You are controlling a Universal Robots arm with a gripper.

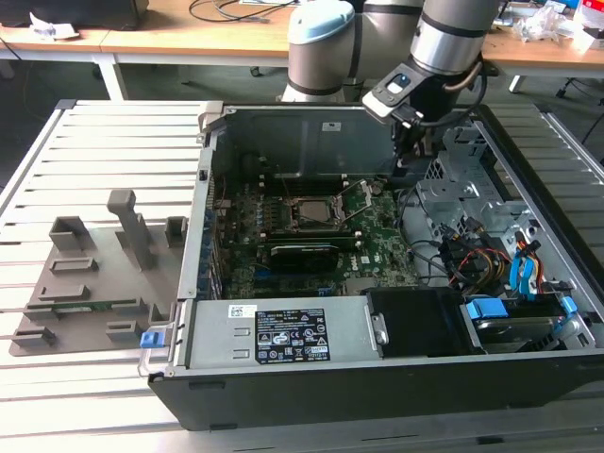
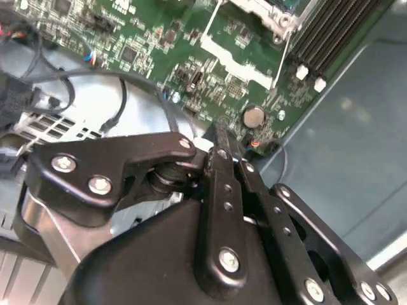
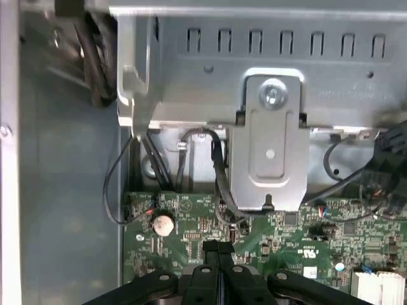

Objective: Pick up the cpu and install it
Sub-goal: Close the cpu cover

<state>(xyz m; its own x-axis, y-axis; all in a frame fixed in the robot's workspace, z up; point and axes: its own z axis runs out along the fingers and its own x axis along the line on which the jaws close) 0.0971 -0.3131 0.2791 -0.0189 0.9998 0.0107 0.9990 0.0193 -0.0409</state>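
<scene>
My gripper (image 1: 408, 162) hangs inside the open computer case (image 1: 377, 377), above the far corner of the green motherboard (image 1: 377, 241) on the exterior view's right. In both wrist views its black fingers (image 3: 219, 249) (image 2: 222, 149) are pressed together, and nothing shows between them. They point down at the board near a round coin cell (image 3: 163, 223) (image 2: 254, 116). The socket (image 1: 311, 215) sits mid-board with its metal lid (image 1: 363, 196) tipped up; the gripper is off to its right and further back. The cpu is in view; it lies in the socket.
A grey fixture plate (image 1: 85, 283) with upright posts lies on the slatted table at the exterior view's left. In the case are a power supply (image 1: 283, 335), a drive bay with blue tabs (image 1: 514, 311), loose cables (image 1: 472, 255) and a metal bracket (image 3: 270, 146) close to the fingers.
</scene>
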